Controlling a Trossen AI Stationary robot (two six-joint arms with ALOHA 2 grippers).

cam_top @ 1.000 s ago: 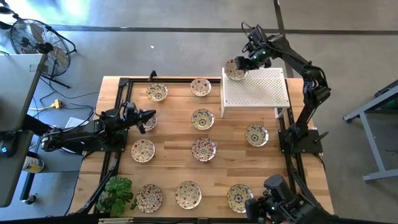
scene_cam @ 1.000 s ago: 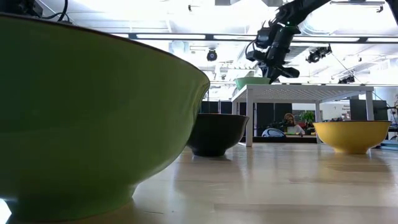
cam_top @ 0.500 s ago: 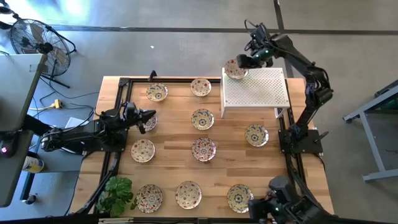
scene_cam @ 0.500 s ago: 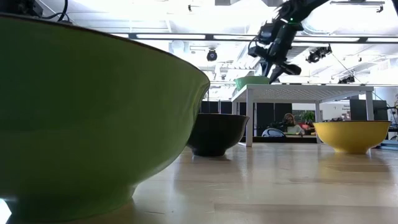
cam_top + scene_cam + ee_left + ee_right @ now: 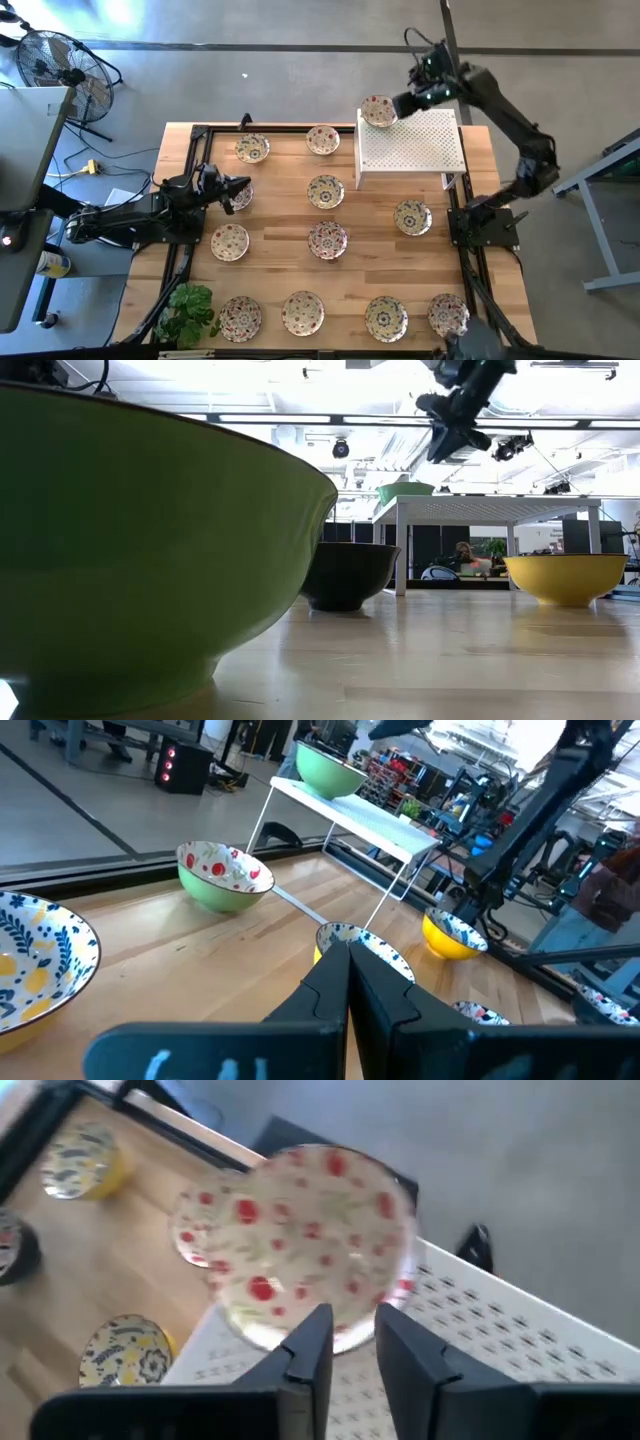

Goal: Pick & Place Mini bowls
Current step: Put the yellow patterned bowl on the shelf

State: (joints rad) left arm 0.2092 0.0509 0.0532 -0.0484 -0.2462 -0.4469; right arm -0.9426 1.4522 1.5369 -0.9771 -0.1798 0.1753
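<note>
Several mini bowls lie on the wooden table, among them one at the middle and one to the right. One red-flowered bowl rests on the far left corner of the white perforated stand. It also shows in the right wrist view and the low view. My right gripper is nearly shut and empty, above and to the right of that bowl. My left gripper is shut at the table's left, its tip over a bowl. My left gripper's shut fingertips stand over the near rim of a bowl, coming level from the table's left. Whether they touch it I cannot tell.
A black frame runs along the table's left and far edges. A green plant sits at the near left corner. In the low view a large green bowl stands close, with a dark bowl and a yellow bowl behind it.
My right gripper has risen from the bowl on the stand and drawn back toward the table's right. The bowl has stayed on the stand's far left corner.
</note>
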